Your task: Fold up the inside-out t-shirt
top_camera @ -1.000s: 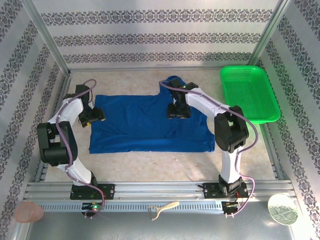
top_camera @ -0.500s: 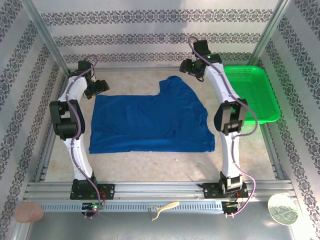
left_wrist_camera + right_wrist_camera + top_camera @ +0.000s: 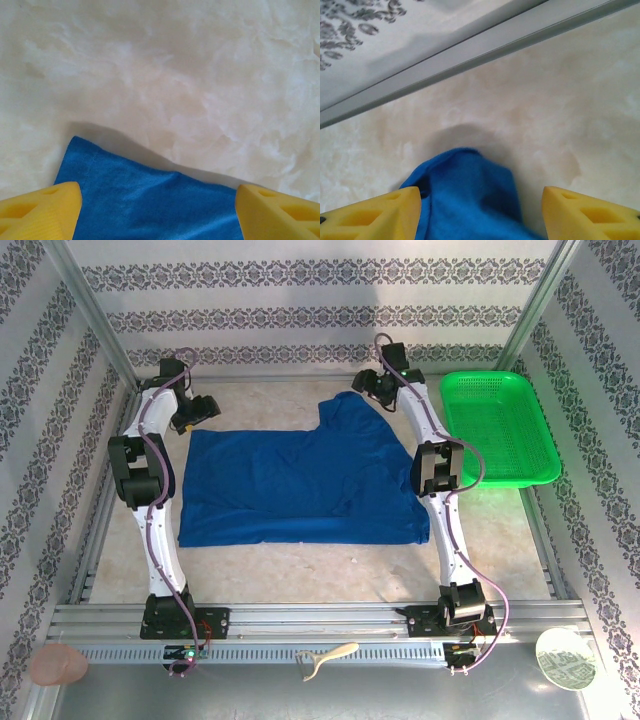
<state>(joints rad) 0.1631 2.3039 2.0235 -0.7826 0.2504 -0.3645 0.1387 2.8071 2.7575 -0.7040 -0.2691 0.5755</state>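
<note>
On the table (image 3: 300, 570), over the far corner and sleeve tip of the flat blue t-shirt (image 3: 300, 485), the left gripper (image 3: 157, 192) and right gripper (image 3: 481, 195) are held spread; a fold grasp is judged pending, with lowering and closing required.

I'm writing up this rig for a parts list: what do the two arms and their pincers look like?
The left arm and the right arm both have white links, black joint housings and black bases. A thin purple cable runs along each. The left pincer and the right pincer have bright yellow, wedge-shaped fingers with triangular recesses.
</note>
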